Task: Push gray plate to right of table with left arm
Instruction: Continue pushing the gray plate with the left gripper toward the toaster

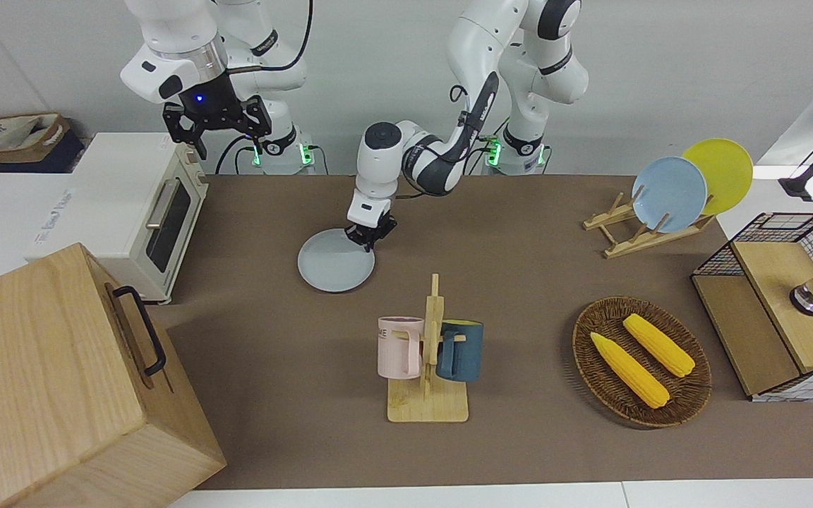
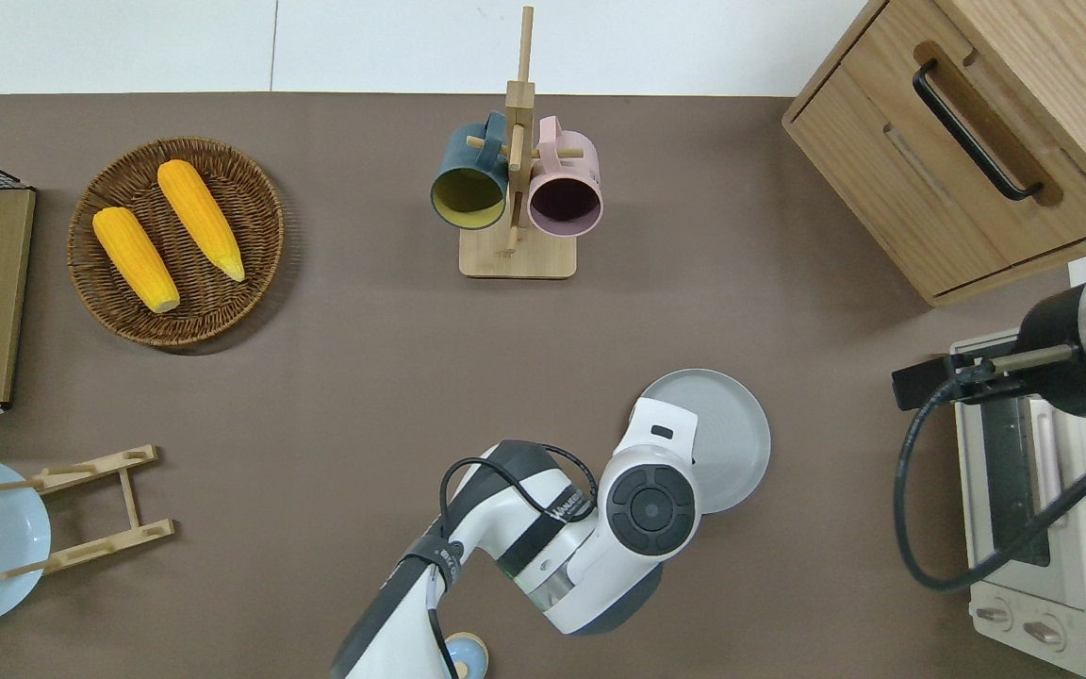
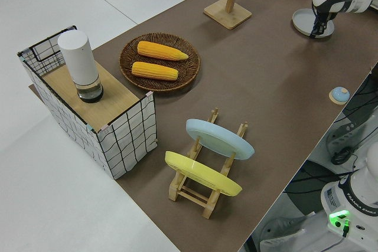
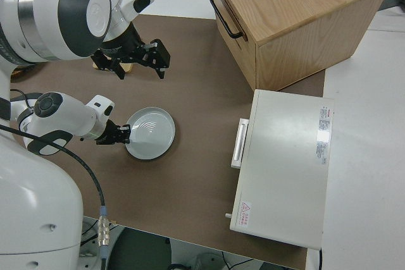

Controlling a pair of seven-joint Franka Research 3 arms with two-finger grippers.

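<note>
Front view: left arm's small black gripper (image 1: 370, 238) sits low at the rim of the round pale gray plate (image 1: 334, 268), which lies flat on the brown table (image 1: 519, 282); finger spacing cannot be told. Overhead: plate (image 2: 722, 438) extends from the gripper toward the right arm's end. Round, no long axis. Right arm parked.

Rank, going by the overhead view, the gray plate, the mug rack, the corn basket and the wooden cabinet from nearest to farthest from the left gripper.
1. Gray plate: left gripper is at its rim.
2. Mug rack: farther from the robots, mid-table.
3. Wooden cabinet: right arm's end.
4. Corn basket: left arm's end.
</note>
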